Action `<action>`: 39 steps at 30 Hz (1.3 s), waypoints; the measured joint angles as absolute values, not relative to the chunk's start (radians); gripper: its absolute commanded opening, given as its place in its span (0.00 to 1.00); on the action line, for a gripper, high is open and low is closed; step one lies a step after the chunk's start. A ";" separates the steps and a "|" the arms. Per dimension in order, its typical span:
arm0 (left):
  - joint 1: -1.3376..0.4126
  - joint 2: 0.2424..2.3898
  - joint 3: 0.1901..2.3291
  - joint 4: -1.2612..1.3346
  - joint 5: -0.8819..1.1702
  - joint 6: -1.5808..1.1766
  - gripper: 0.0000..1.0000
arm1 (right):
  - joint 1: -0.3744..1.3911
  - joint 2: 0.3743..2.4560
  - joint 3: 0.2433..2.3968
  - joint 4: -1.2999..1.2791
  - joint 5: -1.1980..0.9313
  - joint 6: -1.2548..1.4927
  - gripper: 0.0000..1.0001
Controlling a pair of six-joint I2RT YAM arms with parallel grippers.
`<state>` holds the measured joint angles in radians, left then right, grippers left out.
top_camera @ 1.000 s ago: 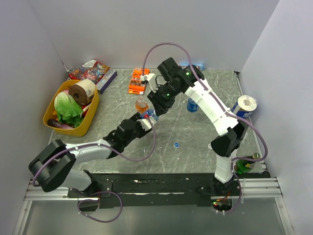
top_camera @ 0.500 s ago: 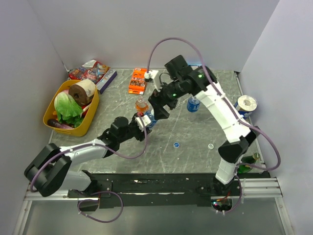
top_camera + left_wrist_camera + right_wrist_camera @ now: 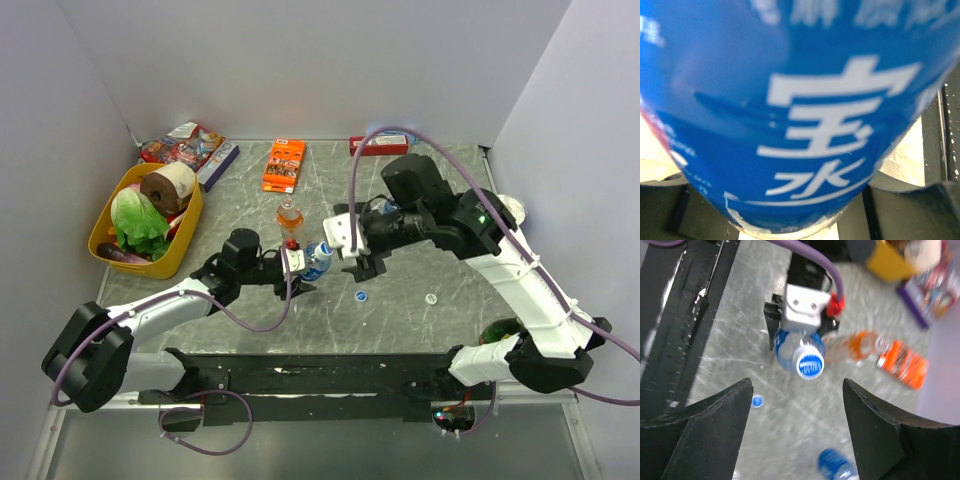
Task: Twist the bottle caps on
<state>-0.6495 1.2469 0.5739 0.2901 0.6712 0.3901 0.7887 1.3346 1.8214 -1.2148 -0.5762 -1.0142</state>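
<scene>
Blue print is filling the left wrist view, where the blue-label bottle [image 3: 805, 115] is sitting between the dark fingers [image 3: 670, 210] of the left end effector [image 3: 306, 266], which is clenching it near the middle of the desk [image 3: 400, 325]. The right end effector [image 3: 362, 262] is hovering just beside it with its jaws spread wide and gripping nothing.

Around them, the orange bottle [image 3: 289, 214] is standing upright just behind the held one, close to the left end effector. A loose blue cap [image 3: 360, 296] is lying on the desk just in front of the right end effector, and a whitish cap [image 3: 431, 298] is lying further to the right. A second blue-label bottle [image 3: 836, 465] is showing at the lower edge of the right wrist view. An orange box [image 3: 284, 165] and a red box [image 3: 378, 146] are lying near the far edge, and a yellow basket [image 3: 190, 235] holding lettuce [image 3: 138, 222] is sitting well apart at the left.

The held bottle is wearing a blue cap [image 3: 810, 363], and its long axis is leaning so that the capped end is pointing toward the right wrist camera, between the spread fingers.
</scene>
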 measured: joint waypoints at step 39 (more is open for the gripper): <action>-0.649 1.227 0.625 0.137 0.736 0.591 0.01 | 0.890 1.429 1.776 -1.280 -0.532 -1.361 0.26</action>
